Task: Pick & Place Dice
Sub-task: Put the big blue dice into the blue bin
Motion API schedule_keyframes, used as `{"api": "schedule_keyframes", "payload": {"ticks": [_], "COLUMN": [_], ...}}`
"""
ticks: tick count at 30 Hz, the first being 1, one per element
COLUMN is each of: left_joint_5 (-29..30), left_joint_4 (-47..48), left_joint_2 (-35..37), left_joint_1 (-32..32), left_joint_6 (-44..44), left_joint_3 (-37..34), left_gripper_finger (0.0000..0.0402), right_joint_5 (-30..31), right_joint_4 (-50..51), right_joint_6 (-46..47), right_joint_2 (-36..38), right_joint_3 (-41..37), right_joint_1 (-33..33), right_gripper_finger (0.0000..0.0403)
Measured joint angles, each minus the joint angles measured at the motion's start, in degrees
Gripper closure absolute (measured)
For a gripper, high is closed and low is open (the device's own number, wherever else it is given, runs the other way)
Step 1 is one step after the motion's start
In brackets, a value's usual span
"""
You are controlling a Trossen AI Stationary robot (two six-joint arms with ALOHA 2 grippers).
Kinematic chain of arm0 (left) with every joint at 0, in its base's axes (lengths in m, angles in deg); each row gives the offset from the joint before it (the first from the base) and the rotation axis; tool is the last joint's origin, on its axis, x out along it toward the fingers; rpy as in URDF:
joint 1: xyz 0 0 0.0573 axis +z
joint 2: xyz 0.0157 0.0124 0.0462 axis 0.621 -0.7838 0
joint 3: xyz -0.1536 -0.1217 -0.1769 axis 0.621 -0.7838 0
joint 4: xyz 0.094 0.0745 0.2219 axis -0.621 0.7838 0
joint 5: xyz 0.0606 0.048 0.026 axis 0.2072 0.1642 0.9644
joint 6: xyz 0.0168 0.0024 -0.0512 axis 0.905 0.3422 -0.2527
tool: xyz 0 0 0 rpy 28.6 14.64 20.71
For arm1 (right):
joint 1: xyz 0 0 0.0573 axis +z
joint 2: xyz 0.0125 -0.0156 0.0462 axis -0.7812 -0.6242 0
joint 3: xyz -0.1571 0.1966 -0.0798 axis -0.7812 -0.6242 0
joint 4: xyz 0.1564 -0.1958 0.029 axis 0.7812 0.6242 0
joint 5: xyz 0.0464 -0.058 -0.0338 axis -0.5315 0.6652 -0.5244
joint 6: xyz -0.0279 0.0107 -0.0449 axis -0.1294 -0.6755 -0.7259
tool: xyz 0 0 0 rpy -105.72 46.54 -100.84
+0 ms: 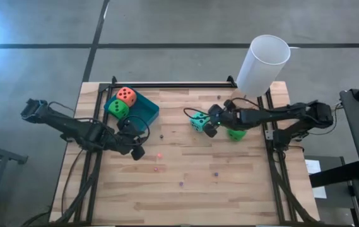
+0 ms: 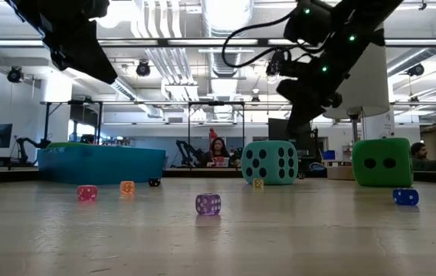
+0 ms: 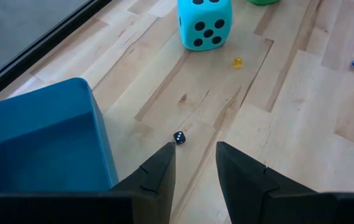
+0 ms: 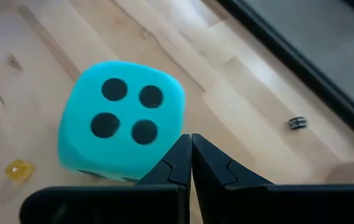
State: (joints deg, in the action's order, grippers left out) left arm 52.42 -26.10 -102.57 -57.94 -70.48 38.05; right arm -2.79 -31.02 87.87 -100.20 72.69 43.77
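Dark fingers of the right gripper (image 1: 212,129) are pressed together with nothing between them, as the right wrist view shows, their tips meeting just beside the teal die (image 4: 119,118). In the high view this gripper hangs at the right side of that die (image 1: 199,121), so the die lies to its left and roughly level with it. The low view suggests the gripper is a little above the tabletop, though I cannot tell whether it touches the cube. A cube has no long axis, so the approach turns only on squaring the fingers to two opposite faces; my judgement is that the jaws must first open wide, then shift left over the die.

Just right of the gripper, partly under the right arm, sits a green die (image 1: 235,133) on the wooden table (image 1: 229,183). Far to the left, the blue tray (image 1: 147,110) already holds an orange-red die (image 1: 126,96) and a second green die (image 1: 119,109).

The left gripper (image 1: 136,150) waits near the tray's near right corner, its fingers partly apart and empty, aimed across the table toward the teal die, which is well apart from it. The right arm is plainly the nearer one for both loose dice
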Motion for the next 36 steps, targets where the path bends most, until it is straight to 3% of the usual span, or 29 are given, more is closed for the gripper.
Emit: {"api": "schedule_keyframes", "payload": {"ticks": [12, 19, 30, 36], "left_joint_5": [0.00, 0.00, 0.02, 0.00], "left_joint_4": [0.03, 0.02, 0.00, 0.00], "left_joint_2": [0.00, 0.00, 0.00, 0.00], "left_joint_1": [0.00, 0.00, 0.00, 0.00], "left_joint_6": [-0.04, -0.20, -0.22, -0.22], "left_joint_3": [-0.02, -0.13, -0.13, -0.13], "left_gripper_finger": [0.0283, 0.0283, 0.0283, 0.0283], "right_joint_5": [-0.96, -6.75, -6.80, -2.66], "right_joint_4": [0.73, 0.80, 0.83, 1.91], "right_joint_6": [-0.62, -2.31, -3.11, -1.60], "right_joint_2": [-7.24, -8.41, -8.20, -8.15], "right_joint_3": [5.02, 7.24, 8.13, 7.96], "right_joint_1": [-1.73, -1.66, -0.56, -0.69], "right_gripper_finger": [0.0394, 0.0394, 0.0394, 0.0394]}}
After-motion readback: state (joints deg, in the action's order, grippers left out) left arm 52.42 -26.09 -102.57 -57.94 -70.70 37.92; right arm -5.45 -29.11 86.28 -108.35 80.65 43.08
